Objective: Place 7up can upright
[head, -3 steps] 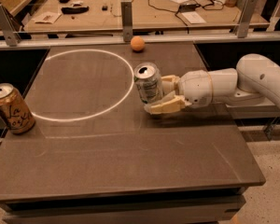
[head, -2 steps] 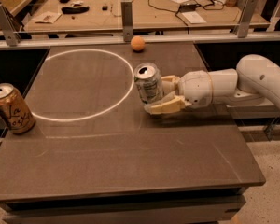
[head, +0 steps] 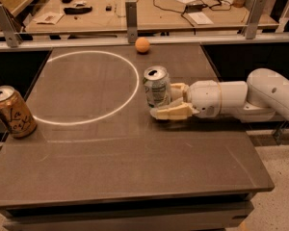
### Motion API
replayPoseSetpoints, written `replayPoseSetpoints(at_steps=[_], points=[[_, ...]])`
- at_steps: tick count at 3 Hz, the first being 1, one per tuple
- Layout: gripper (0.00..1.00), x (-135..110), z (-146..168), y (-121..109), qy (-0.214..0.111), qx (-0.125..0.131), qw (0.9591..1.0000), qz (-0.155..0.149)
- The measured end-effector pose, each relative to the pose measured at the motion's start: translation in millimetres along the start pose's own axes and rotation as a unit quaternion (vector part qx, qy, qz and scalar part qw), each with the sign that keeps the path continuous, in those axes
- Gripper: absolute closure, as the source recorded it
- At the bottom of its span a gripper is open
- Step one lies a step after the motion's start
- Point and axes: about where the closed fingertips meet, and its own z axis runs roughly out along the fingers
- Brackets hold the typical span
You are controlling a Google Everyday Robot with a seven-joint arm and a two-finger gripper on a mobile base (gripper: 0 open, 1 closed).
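The 7up can (head: 156,86), silver-white with green marks and a silver top, stands upright on the dark table (head: 135,167), just right of the white circle's edge. My gripper (head: 167,101) reaches in from the right on its white arm (head: 241,100). Its cream fingers (head: 173,112) lie on the near and far sides of the can's lower half and close on it.
A gold-orange can with black script (head: 12,112) stands at the table's left edge. A small orange ball (head: 142,44) lies at the table's back edge. A white circle (head: 86,88) is drawn on the table's left half. A cluttered bench (head: 135,13) stands behind a rail.
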Motion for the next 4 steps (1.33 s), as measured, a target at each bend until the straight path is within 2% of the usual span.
replayPoseSetpoints(at_steps=[1, 3, 4], points=[[1.0, 4.3, -4.9, -2.3, -0.01, 0.02, 0.9995, 0.022], [1.0, 9.1, -7.3, -4.1, -0.013, 0.029, 0.9989, 0.034], [0.84, 12.3, -7.6, -3.8, -0.007, 0.027, 0.9988, 0.04]])
